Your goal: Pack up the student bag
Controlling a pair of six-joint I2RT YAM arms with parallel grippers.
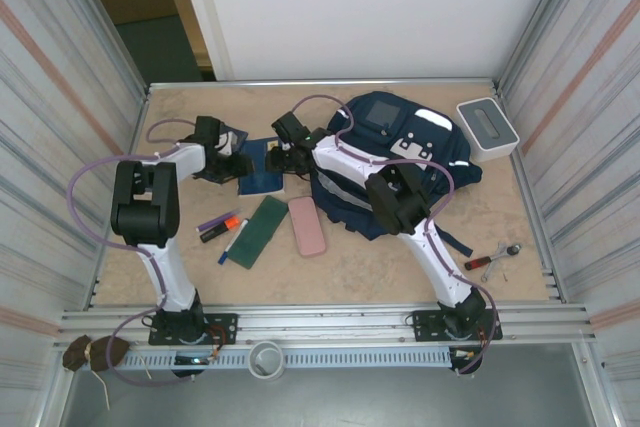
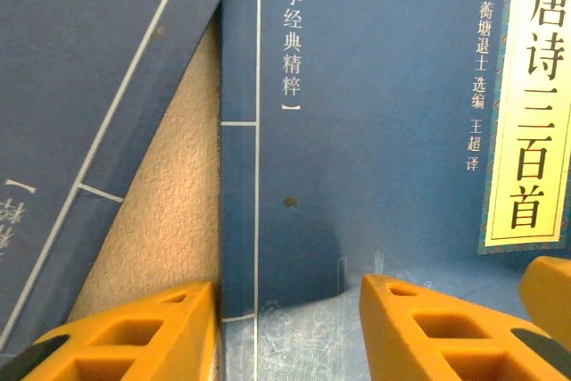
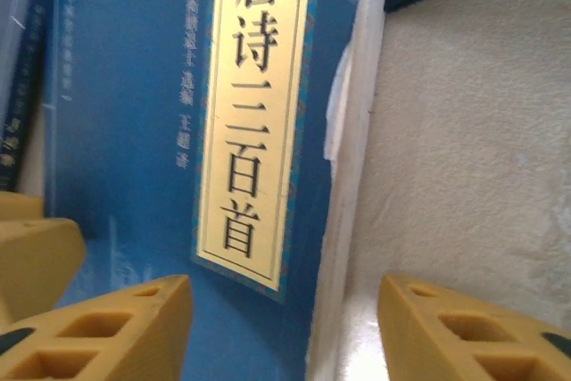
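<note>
While I am bracketing the blue book point(image 2: 375, 131), my left gripper point(image 2: 290, 310) is straddling its spine edge and my right gripper point(image 3: 285, 310) is straddling the opposite long edge, both pairs of jaws spread and pinching nothing. Farther right, the student bag point(image 1: 365, 105) is lying just beside the book, nearer my right arm.

The top external camera looks down from above and behind the arm bases onto the whole table point(image 1: 370, 267). The left wrist camera looks past the left fingertips point(image 2: 143, 332), very near, onto a blue book point(image 2: 375, 131). The right wrist camera looks past the right fingertips point(image 3: 116, 327), equally near. Both wrist views share the book's yellow title label point(image 3: 254, 113).
</note>
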